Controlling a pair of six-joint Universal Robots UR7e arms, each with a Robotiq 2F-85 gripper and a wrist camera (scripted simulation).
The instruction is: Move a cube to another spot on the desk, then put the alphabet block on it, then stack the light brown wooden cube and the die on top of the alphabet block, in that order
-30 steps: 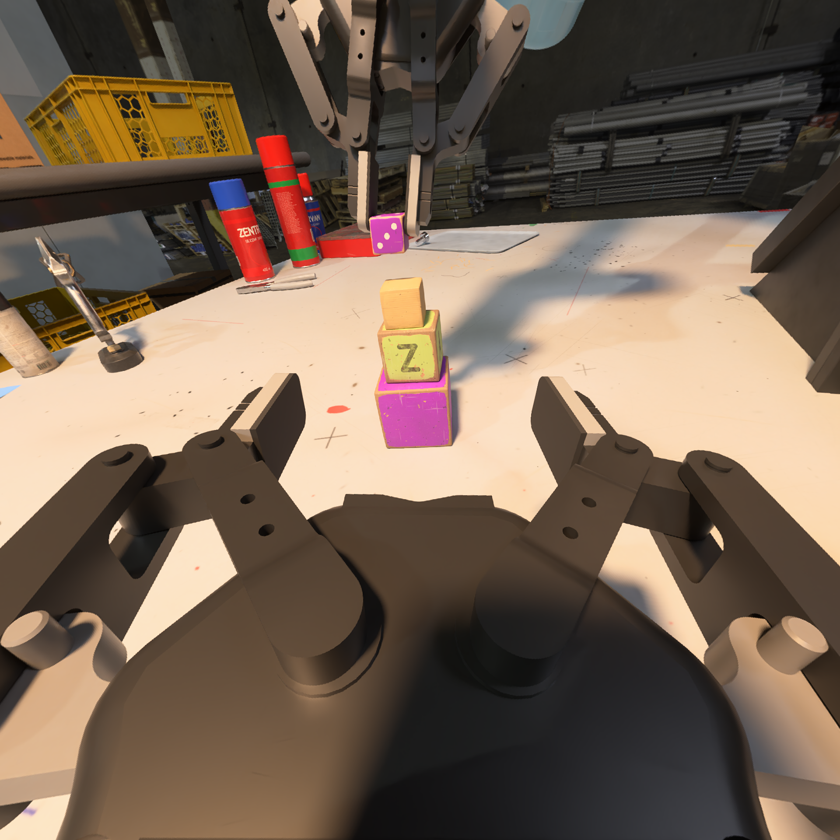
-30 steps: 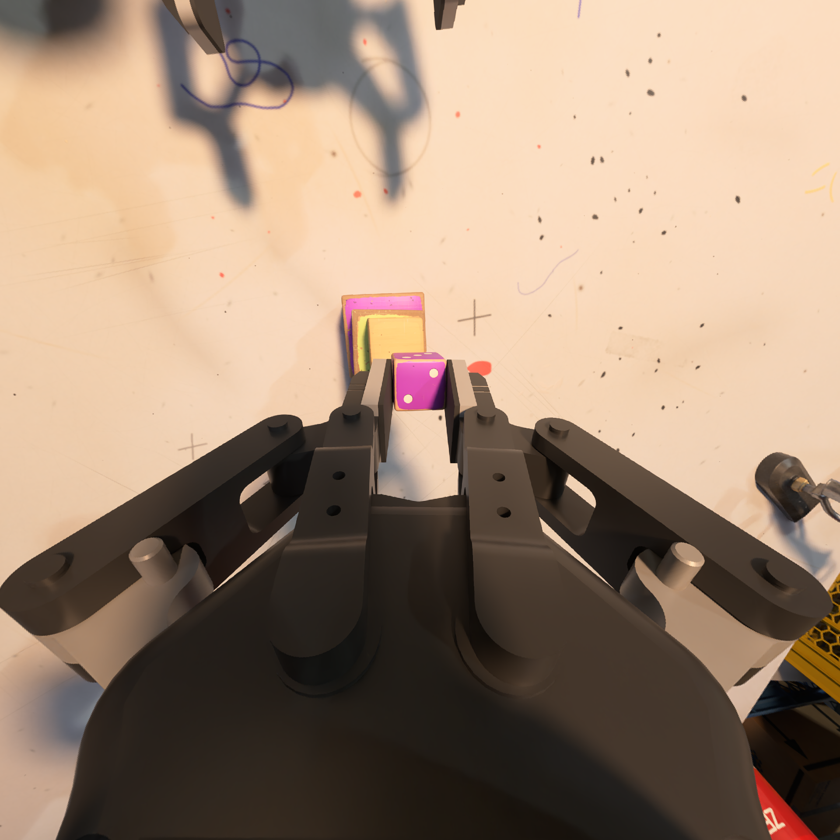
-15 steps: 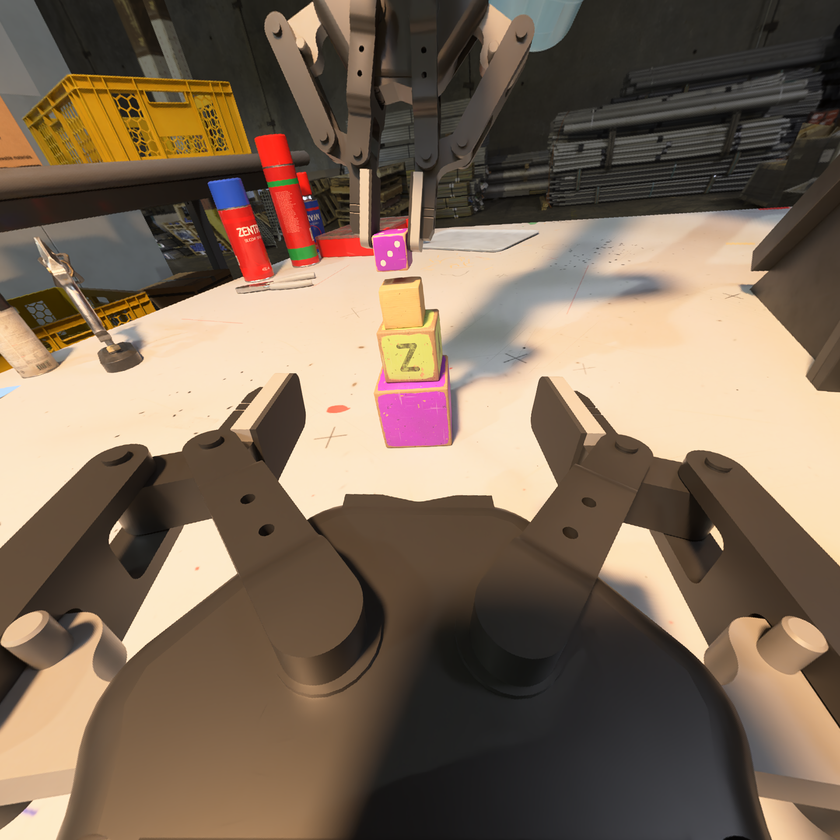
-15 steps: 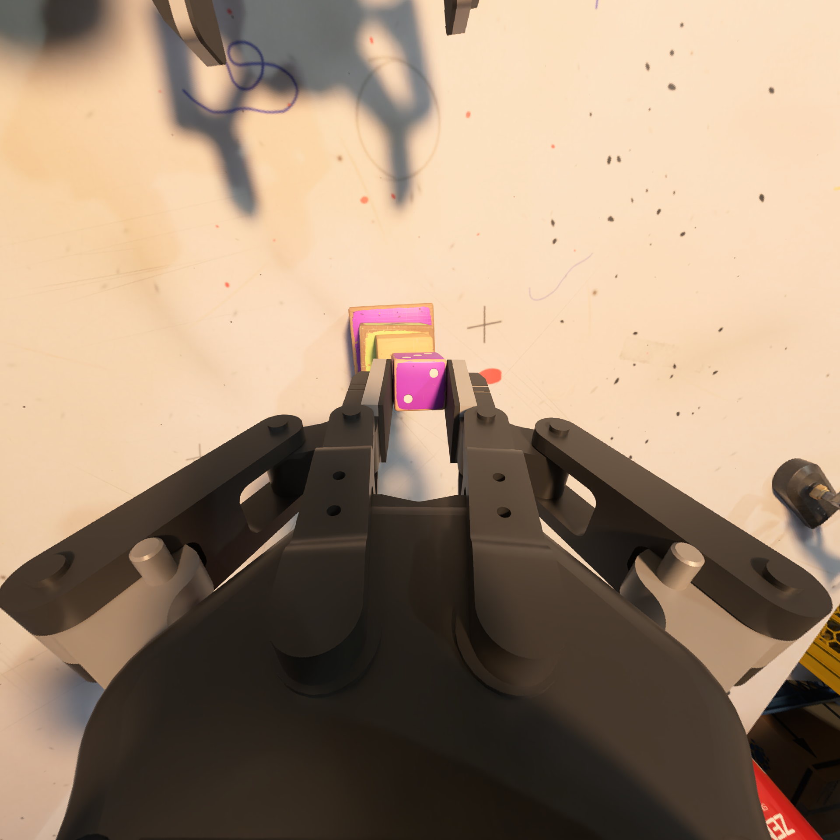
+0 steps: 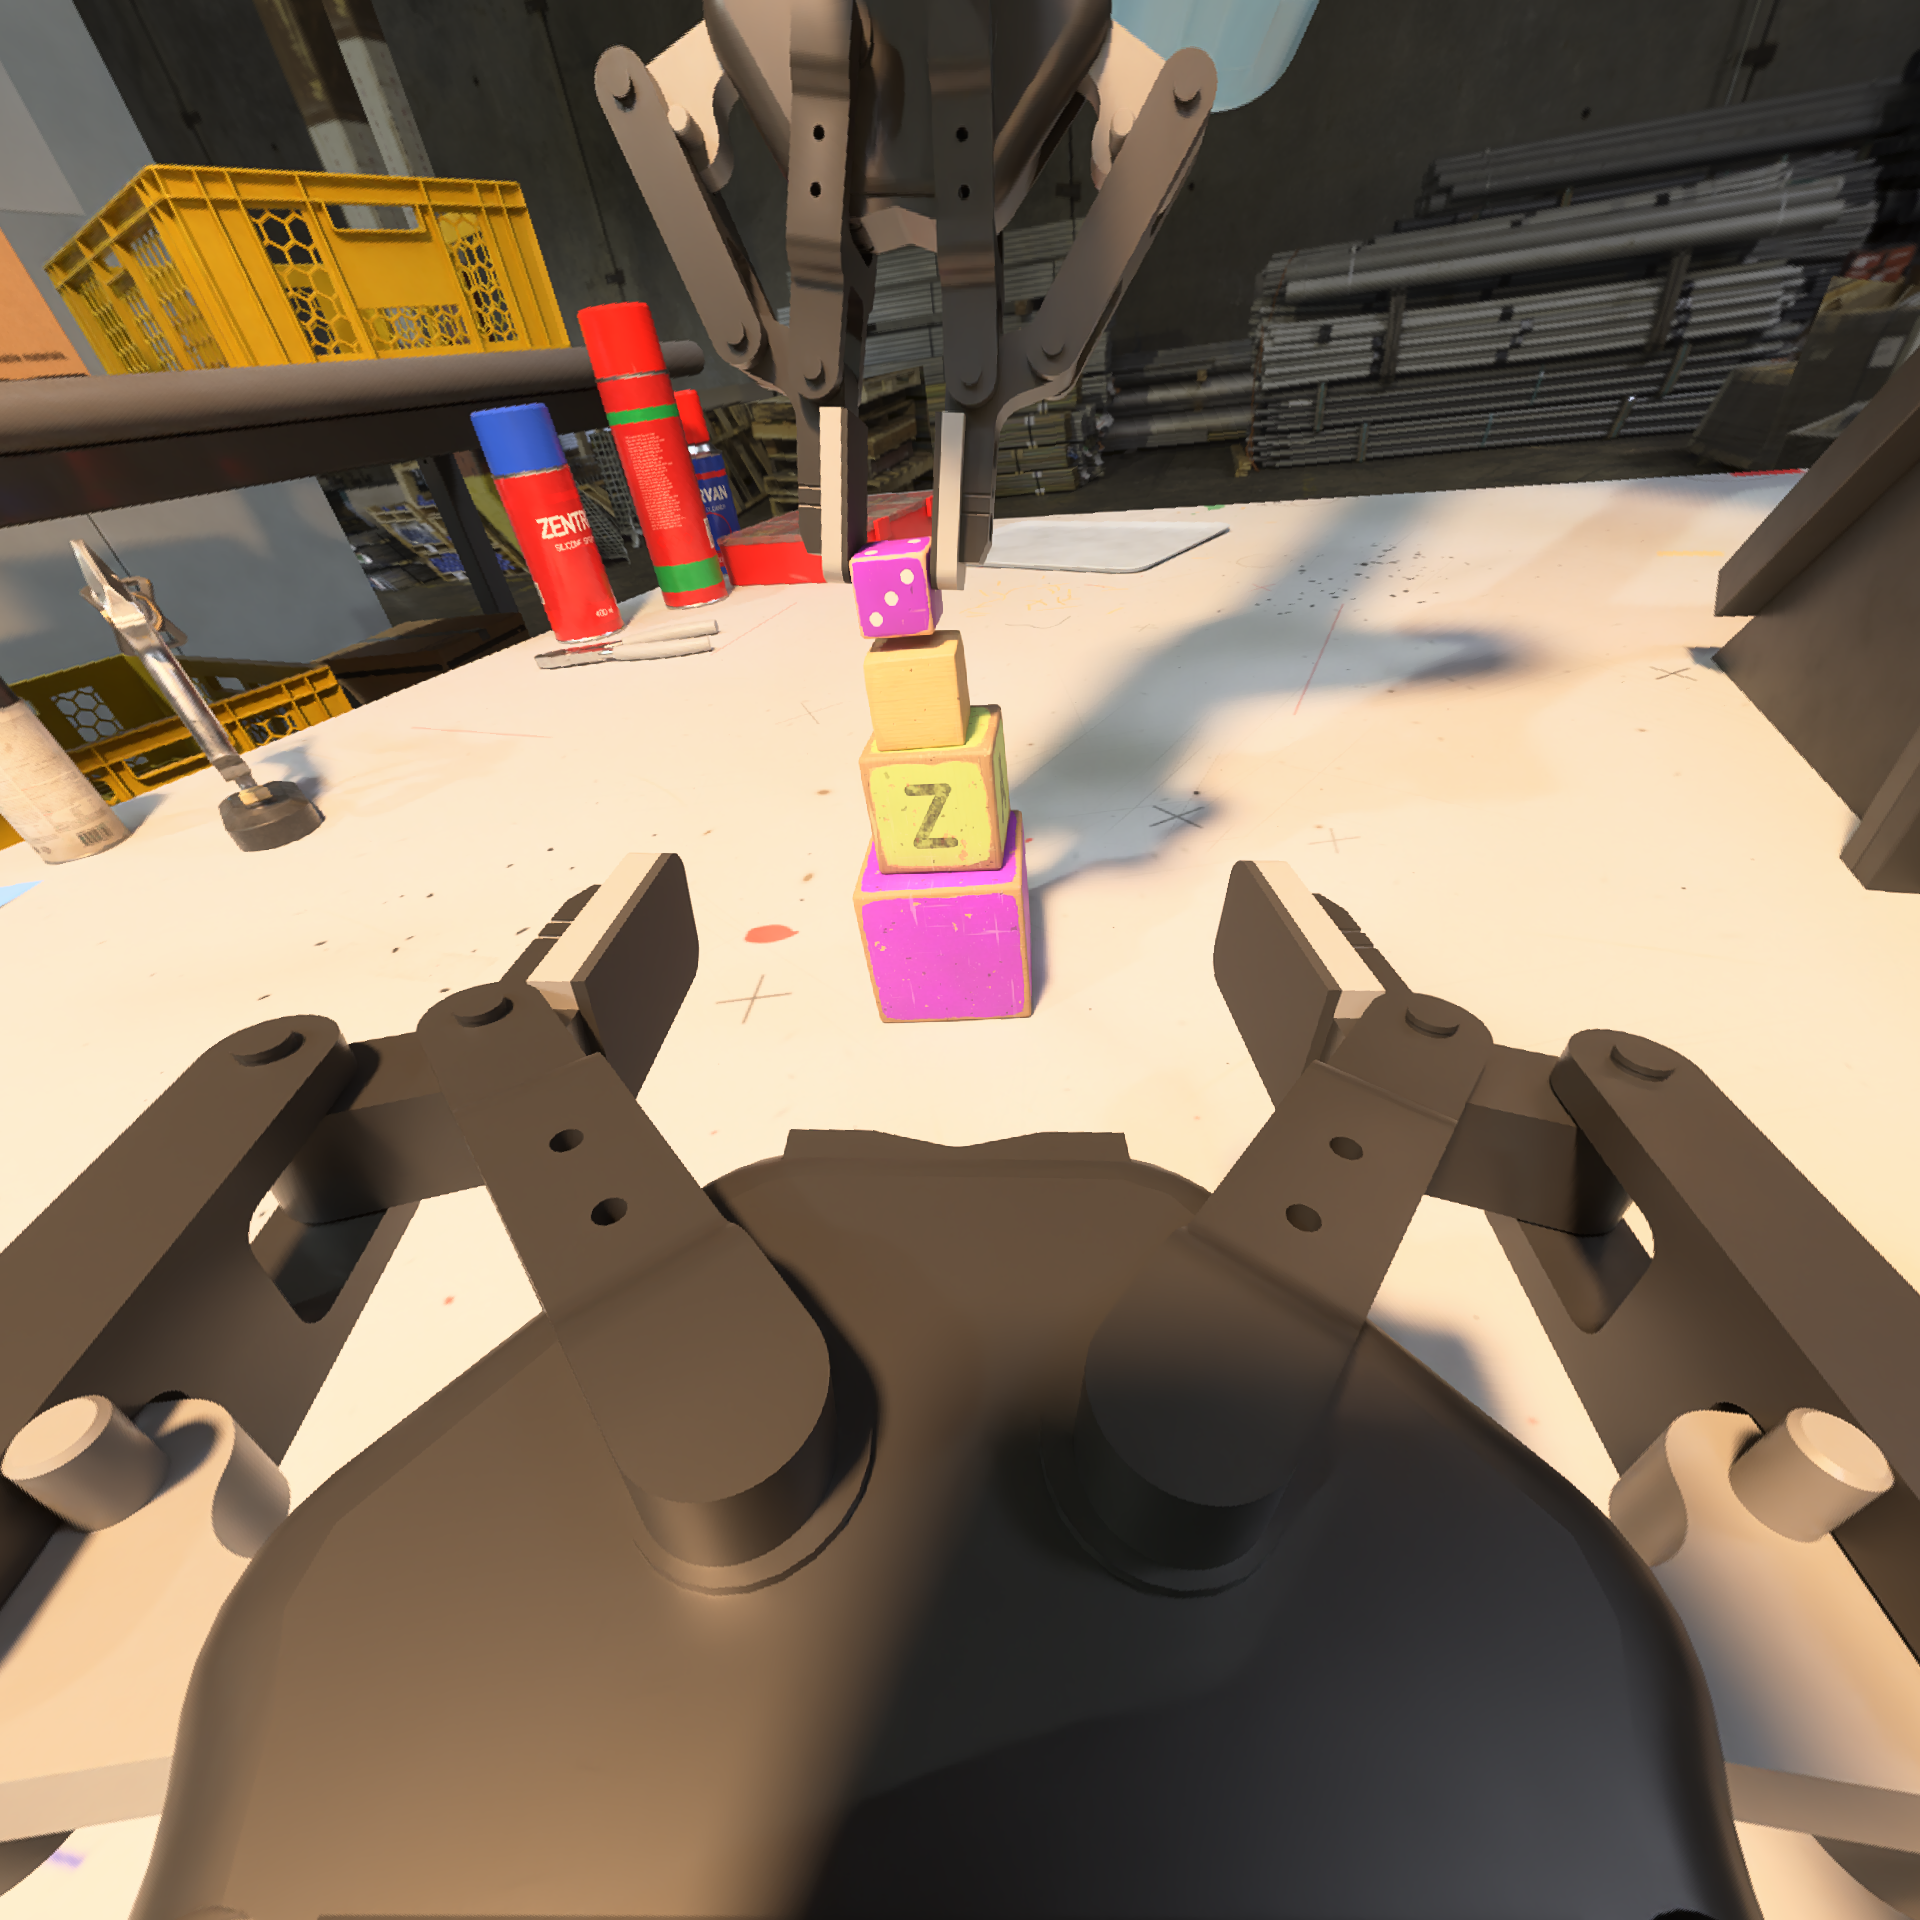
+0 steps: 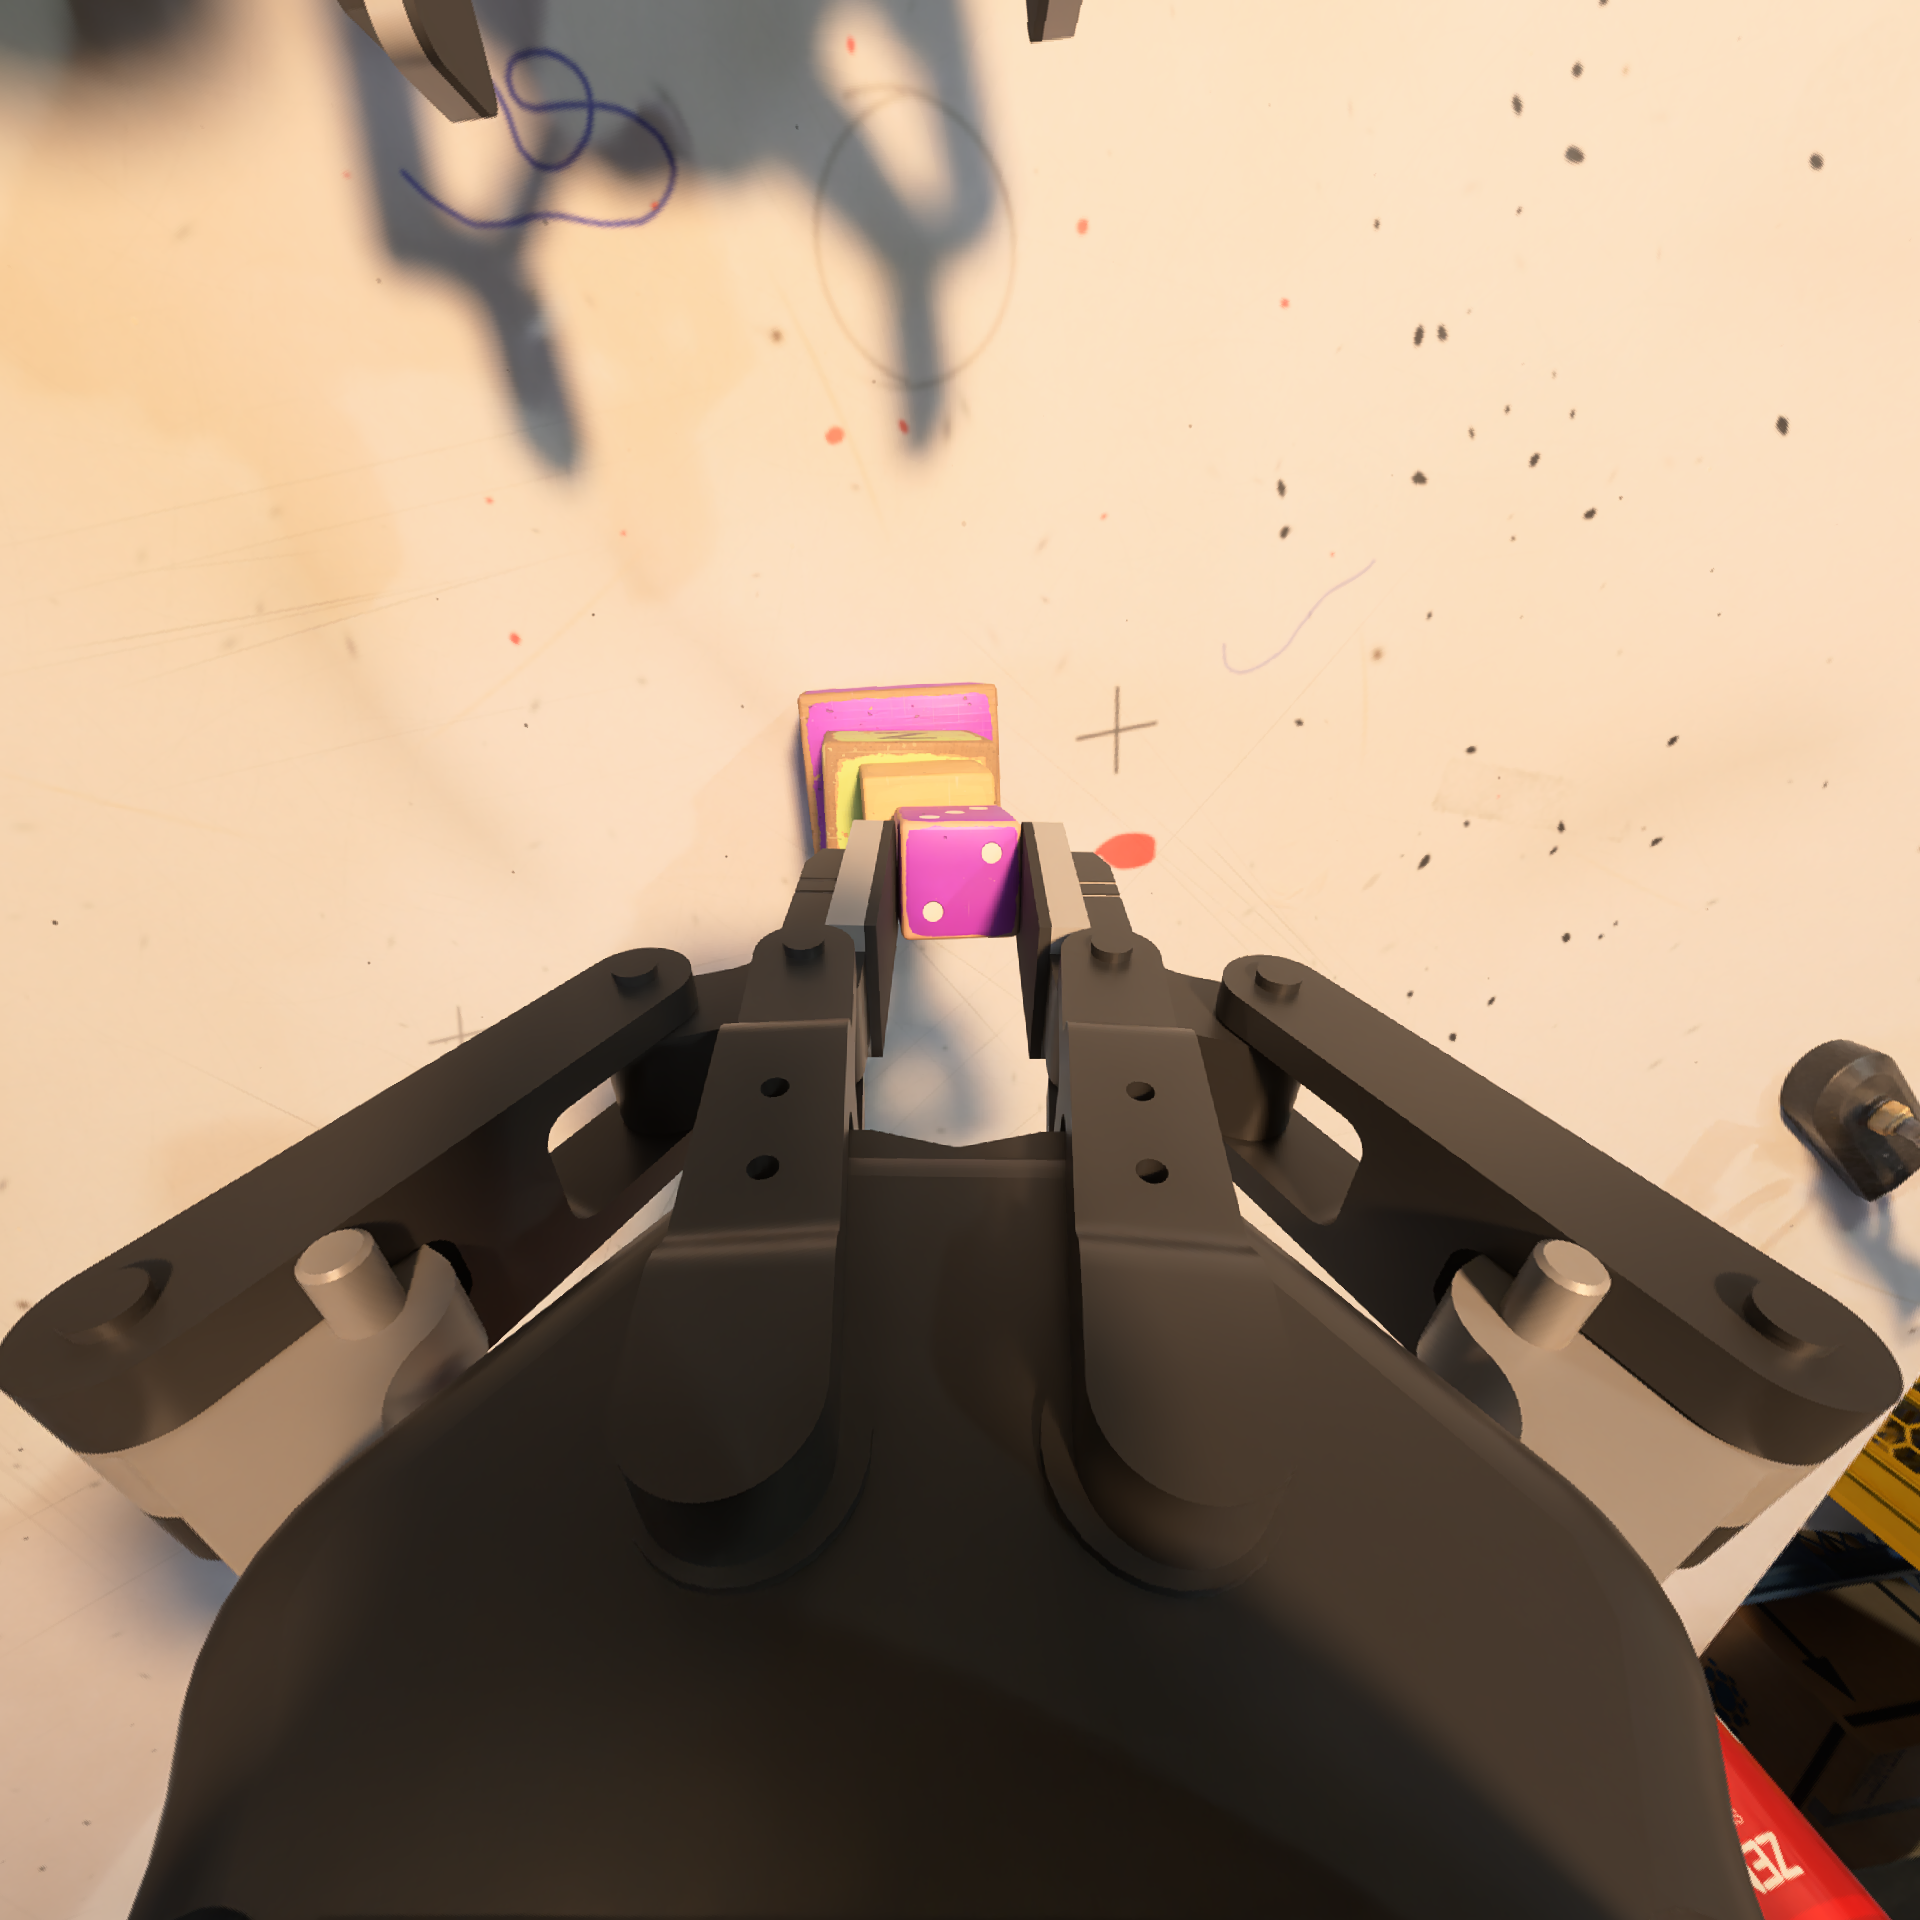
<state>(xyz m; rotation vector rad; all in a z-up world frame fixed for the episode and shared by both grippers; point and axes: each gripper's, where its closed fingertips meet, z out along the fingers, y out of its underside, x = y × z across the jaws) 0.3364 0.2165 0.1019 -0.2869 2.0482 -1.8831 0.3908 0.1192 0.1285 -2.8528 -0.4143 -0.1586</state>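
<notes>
A stack stands on the desk: a magenta cube [image 5: 943, 943] at the bottom, the yellow-green alphabet block [image 5: 933, 805] on it, the light brown wooden cube [image 5: 914, 691] on top. My right gripper [image 6: 956, 852] is shut on the magenta die [image 6: 956, 873] and holds it right over the wooden cube [image 6: 925, 788]; in the left wrist view the die [image 5: 894, 586] is at or just above the cube's top. My left gripper [image 5: 951, 914] is open and empty, low over the desk, short of the stack.
Red spray cans [image 5: 644, 457] and a flat red box [image 5: 774, 545] stand at the back left, with a metal tool on a round base [image 5: 255, 810] and yellow crates [image 5: 301, 270]. A grey pad [image 5: 1101, 542] lies behind. Dark blocks [image 5: 1849, 623] rise at the right.
My right gripper has come down and toward the stack with the die, from behind and above it to right over the wooden cube. My left gripper has not moved.
</notes>
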